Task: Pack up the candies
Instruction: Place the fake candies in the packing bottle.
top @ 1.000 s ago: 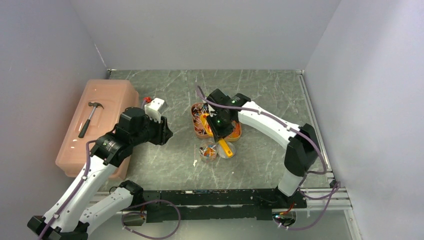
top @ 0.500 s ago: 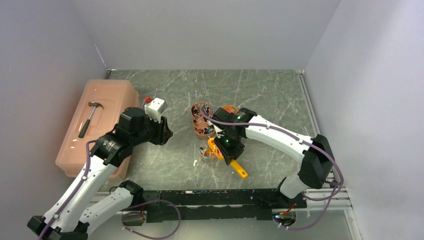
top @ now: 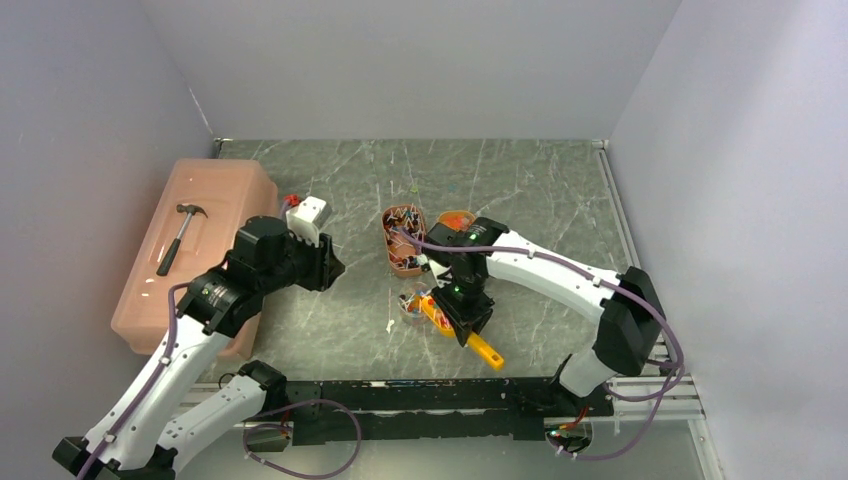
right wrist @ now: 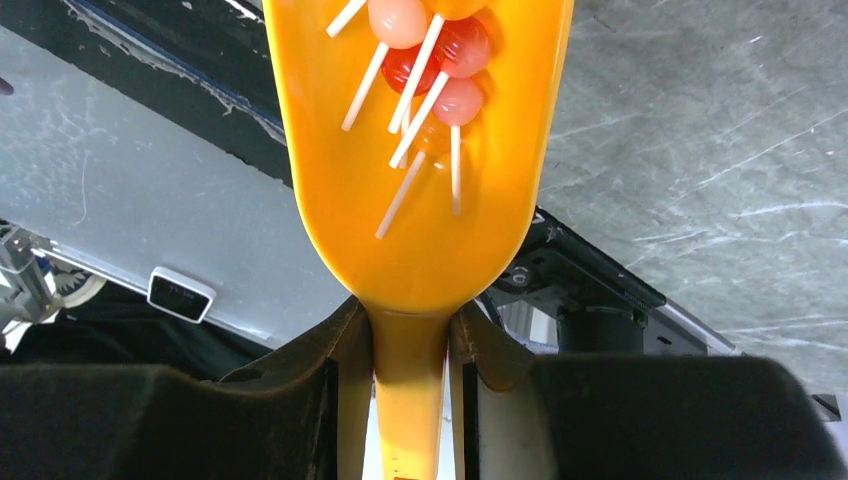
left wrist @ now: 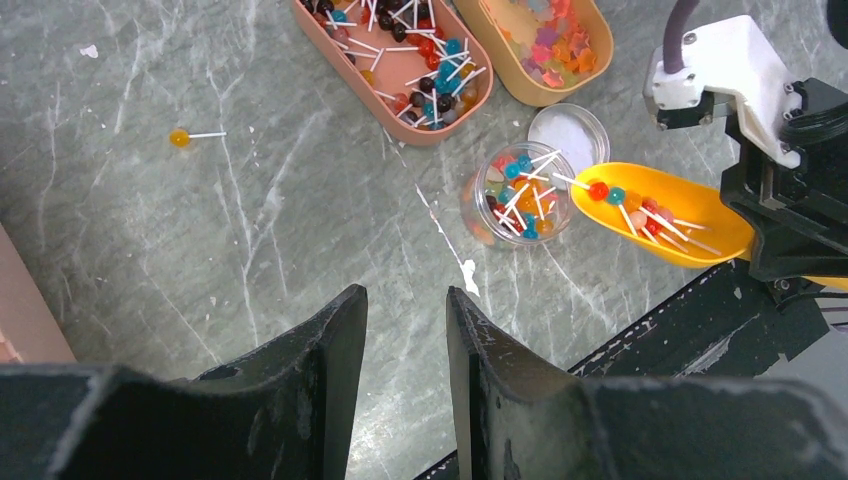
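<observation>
The right gripper has come nearer since a second ago. It was then close to the trays. It now sits at the near right of the jar, pinching the handle of the scoop. The handle points to the near right. The scoop's lip is just beside the jar's rim on its right. The left gripper has barely shifted. It hangs to the left above the bench, its jaws a little apart with nothing between them.

The candies are small lollipops, with glossy round heads on thin white sticks. Those in the scoop are red, pink, orange and blue, and they lie loose with their sticks crossing. The jar holds a mixed heap of red, blue and orange ones, with sticks poking past the rim. Its white lid lies just to the right of it. Farther off, the pink tray holds more lollipops, some of them dark. The orange tray to its right holds flatter sweets in pink, yellow and green. One orange lollipop lies alone on the bench, well left of the trays.
</observation>
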Motion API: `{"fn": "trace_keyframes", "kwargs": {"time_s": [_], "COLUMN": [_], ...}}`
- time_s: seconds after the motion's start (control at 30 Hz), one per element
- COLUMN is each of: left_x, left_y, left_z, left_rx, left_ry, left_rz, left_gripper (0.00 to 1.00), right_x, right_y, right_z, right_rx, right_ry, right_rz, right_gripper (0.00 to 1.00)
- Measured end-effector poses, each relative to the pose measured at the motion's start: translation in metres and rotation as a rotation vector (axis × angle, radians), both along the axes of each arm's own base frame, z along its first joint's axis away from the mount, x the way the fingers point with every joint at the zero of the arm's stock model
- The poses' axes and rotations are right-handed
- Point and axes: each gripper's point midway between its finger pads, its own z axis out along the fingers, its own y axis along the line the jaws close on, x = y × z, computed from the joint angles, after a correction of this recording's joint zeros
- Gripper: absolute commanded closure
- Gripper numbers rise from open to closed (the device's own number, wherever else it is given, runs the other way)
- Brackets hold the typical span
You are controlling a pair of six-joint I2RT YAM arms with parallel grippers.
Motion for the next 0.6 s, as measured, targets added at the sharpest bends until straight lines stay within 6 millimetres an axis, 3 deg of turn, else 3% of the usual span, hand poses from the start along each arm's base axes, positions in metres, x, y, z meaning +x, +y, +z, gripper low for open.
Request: {"fn": "trace_keyframes", "kwargs": {"time_s": [0.37,0.6], "left_x": [-0.002,-0.005], "left_y": [0.001,0.002], "left_z": [0.004,0.009], "left_rx": [-0.008,-0.019], "left_ry": [-0.015,-0.035], "left_rz": [-0.001,-0.001], "left_gripper": [0.60,0.59], "right_x": [0.000,-0.003], "right_y": [0.014,0.018], "right_z": [0.011,0.007], "right_rx": [-0.020,-0.061], "right_ry": [0.077,0.143], "right_rz": [0.005,-0.001], "right_gripper": [1.00,1.00]}}
